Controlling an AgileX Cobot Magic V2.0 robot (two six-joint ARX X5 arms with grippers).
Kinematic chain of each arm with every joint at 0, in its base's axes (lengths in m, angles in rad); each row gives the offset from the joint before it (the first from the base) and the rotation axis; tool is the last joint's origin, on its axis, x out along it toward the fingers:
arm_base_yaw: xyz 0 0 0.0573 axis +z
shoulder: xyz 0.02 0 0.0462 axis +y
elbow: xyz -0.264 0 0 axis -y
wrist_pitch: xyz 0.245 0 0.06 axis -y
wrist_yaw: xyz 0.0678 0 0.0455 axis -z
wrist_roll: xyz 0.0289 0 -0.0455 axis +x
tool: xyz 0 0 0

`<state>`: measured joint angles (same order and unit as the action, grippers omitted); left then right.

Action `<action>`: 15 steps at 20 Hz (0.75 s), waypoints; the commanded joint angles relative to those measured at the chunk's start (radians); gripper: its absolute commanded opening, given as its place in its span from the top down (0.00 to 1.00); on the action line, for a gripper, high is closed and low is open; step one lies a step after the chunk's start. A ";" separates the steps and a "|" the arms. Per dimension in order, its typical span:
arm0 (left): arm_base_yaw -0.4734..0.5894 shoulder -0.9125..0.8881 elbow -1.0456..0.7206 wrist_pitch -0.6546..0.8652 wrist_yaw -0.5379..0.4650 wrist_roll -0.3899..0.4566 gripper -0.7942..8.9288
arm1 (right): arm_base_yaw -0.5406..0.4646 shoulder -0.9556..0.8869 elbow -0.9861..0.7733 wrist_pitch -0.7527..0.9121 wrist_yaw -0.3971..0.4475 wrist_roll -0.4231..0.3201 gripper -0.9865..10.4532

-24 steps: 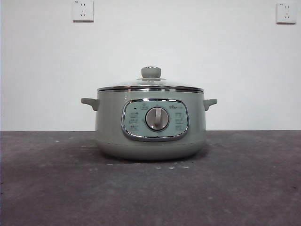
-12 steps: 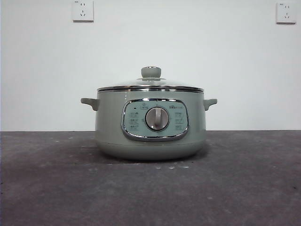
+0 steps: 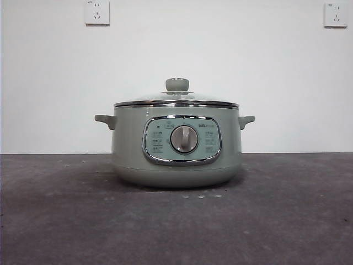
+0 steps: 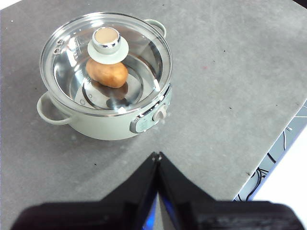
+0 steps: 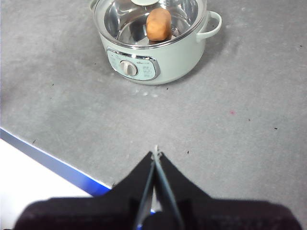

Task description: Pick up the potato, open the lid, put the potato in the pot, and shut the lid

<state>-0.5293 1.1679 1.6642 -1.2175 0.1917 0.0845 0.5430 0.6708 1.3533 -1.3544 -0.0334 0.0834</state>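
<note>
The sage-green pot [image 3: 176,146] stands in the middle of the grey table, its dial panel facing the front camera. The glass lid [image 3: 176,101] with its pale green knob sits closed on the rim. Both wrist views show the orange-brown potato [image 4: 107,73] [image 5: 159,24] lying inside the pot [image 4: 100,120] [image 5: 163,57] under the lid [image 4: 72,52] [image 5: 187,14]. My left gripper [image 4: 157,155] is shut and empty, held well back from the pot above bare table. My right gripper [image 5: 155,154] is also shut and empty, away from the pot near the table's edge. Neither arm shows in the front view.
A white wall with two sockets [image 3: 97,12] [image 3: 335,15] stands behind the table. The table edge [image 5: 48,155] with a blue strip runs close to my right gripper. Cables [image 4: 268,167] hang past the table's edge near my left gripper.
</note>
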 commanded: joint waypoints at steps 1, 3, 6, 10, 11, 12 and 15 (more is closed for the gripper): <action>-0.001 -0.001 0.001 0.010 -0.004 -0.002 0.92 | 0.001 0.001 -0.010 -0.023 0.001 0.011 0.91; 0.006 -0.002 0.001 0.032 -0.010 -0.006 0.92 | 0.001 0.001 -0.010 -0.024 0.001 0.011 0.91; 0.060 -0.011 0.000 0.124 -0.009 0.026 0.92 | 0.001 0.001 -0.010 -0.024 0.001 0.011 0.91; 0.230 -0.077 -0.023 0.272 0.060 0.110 0.92 | 0.001 0.001 -0.010 -0.023 0.001 0.011 0.91; 0.278 -0.111 -0.060 0.321 0.105 0.127 0.92 | 0.001 0.001 -0.010 -0.023 0.001 0.011 0.91; 0.319 -0.148 -0.114 0.374 0.140 0.137 0.92 | 0.001 0.001 -0.010 -0.023 0.001 0.011 0.91; 0.417 -0.277 -0.365 0.555 0.151 0.137 0.92 | 0.001 0.001 -0.010 -0.024 0.001 0.011 0.91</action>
<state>-0.1146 0.8879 1.3346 -0.6662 0.3428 0.2073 0.5430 0.6720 1.3533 -1.3544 -0.0334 0.0837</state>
